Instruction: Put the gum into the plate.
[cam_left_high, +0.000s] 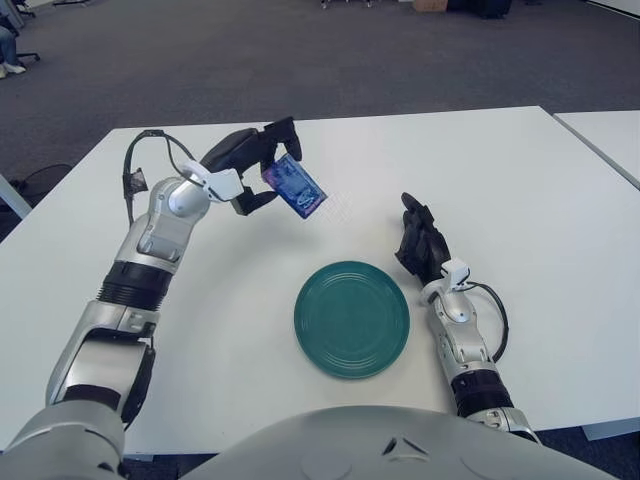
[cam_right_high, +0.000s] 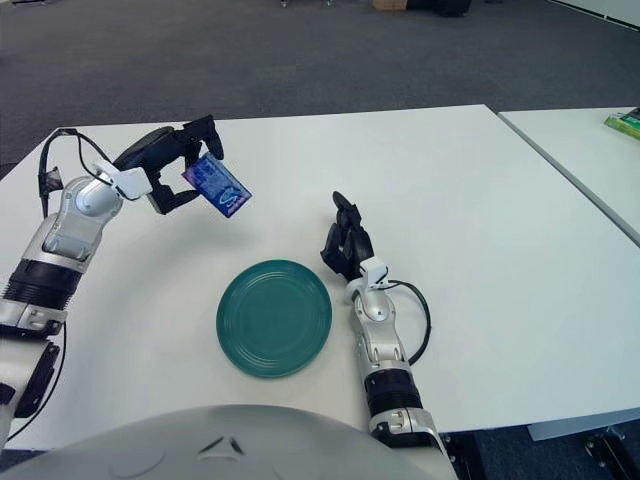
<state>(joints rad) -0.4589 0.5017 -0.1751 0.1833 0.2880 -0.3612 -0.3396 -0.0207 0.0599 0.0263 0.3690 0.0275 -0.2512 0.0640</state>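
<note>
A blue pack of gum (cam_left_high: 296, 187) hangs in the air above the white table, held in my left hand (cam_left_high: 255, 165), whose black fingers are curled around its upper end. The pack tilts down to the right, behind and to the left of the green plate (cam_left_high: 352, 318). The plate lies flat near the table's front edge with nothing on it. My right hand (cam_left_high: 420, 243) shows just right of the plate, fingers pointing away from me, holding nothing.
The white table (cam_left_high: 500, 180) stretches wide on all sides of the plate. A second white table (cam_left_high: 605, 135) stands at the right, with a green item (cam_right_high: 622, 122) on it. Dark carpet lies beyond.
</note>
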